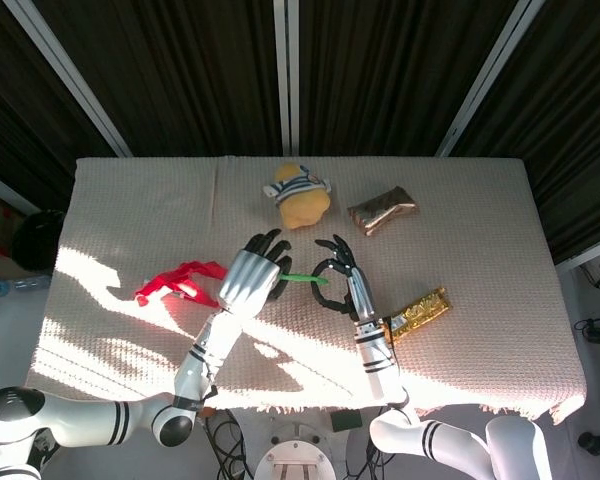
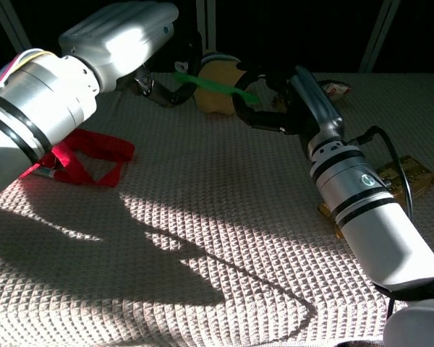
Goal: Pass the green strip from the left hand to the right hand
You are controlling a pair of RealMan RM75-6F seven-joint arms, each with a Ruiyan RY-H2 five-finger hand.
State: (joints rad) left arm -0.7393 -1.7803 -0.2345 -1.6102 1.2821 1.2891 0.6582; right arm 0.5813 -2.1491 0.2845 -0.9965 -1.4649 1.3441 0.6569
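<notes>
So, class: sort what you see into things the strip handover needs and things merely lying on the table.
Needed:
green strip
left robot hand
right robot hand

Lying about:
red strap
yellow plush toy
bronze packet
gold packet

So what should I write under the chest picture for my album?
Left hand and right hand both hold the green strip above the table.
</notes>
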